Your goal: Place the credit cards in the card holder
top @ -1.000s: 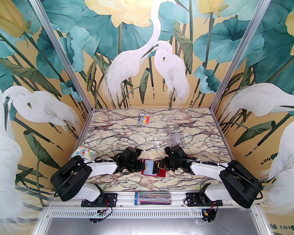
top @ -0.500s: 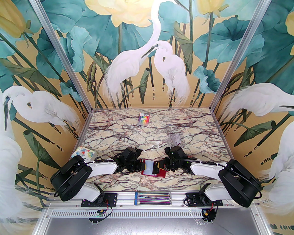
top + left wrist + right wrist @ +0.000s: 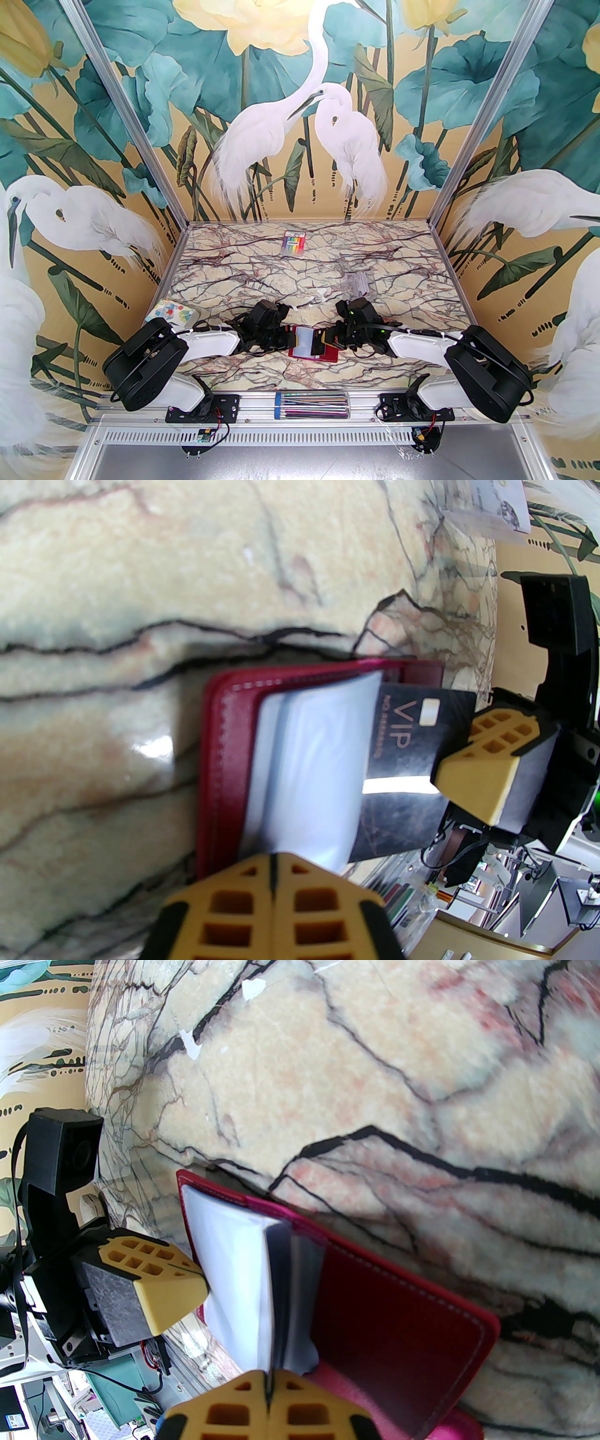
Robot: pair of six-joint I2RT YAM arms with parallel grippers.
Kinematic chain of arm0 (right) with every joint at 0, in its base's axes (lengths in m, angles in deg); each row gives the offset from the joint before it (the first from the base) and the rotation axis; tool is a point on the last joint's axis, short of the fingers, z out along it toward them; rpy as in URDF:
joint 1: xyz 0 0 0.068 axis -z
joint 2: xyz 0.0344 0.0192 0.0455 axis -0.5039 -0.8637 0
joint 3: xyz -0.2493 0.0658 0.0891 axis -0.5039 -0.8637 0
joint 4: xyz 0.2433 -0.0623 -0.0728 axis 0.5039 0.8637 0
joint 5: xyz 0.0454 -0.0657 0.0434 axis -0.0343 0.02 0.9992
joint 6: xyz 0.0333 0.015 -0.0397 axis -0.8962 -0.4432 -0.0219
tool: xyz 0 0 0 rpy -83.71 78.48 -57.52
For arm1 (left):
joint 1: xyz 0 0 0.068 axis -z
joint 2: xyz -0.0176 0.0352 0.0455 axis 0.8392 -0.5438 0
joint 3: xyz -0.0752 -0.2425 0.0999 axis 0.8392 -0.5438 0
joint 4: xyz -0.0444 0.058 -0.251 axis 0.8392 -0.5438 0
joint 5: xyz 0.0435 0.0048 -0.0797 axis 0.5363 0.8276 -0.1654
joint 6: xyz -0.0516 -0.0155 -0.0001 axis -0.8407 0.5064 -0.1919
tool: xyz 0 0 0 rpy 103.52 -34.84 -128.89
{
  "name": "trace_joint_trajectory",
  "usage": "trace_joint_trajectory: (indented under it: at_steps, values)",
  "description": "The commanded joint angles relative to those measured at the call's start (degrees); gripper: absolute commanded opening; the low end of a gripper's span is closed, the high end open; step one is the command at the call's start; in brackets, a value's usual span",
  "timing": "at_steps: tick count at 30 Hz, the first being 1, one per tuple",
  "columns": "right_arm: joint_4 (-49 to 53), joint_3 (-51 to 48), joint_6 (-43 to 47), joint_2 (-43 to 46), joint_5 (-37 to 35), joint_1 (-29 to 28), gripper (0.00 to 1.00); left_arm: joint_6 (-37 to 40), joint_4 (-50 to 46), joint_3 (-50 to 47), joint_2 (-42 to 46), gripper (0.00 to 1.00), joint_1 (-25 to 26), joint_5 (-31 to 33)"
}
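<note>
Pinching a clear sleeve (image 3: 309, 770) of the card holder (image 3: 225, 761), lower centre: the left gripper (image 3: 274, 878). The right gripper (image 3: 461, 766) clamps one end of the stiff, likely slick VIP card (image 3: 403, 761).

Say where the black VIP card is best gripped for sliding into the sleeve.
Probably pinch the black VIP card at the edge farthest from the clear sleeve, from the robot's right, as the right gripper does: thin and flat, its leading edge must enter free.
</note>
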Motion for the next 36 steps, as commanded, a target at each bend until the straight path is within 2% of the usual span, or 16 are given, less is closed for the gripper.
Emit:
trace_joint_trajectory:
  at_steps: [1, 17, 36]
  values:
    - [-0.1, -0.9, 0.3, -1.1, -0.1, -0.4, 0.00, 0.8, -4.1, 0.1, -1.5, 0.00, 0.4, 2.6]
    - [1.8, -2.1, -3.0, 1.2, -3.0, -0.4, 0.00, 1.0, -4.3, 0.4, -1.5, 0.00, 0.5, 2.7]
    - [-1.6, -2.0, -2.6, -2.2, -0.5, -0.4, 0.00, 0.9, -3.7, -0.1, -2.0, 0.00, 0.5, 2.6]
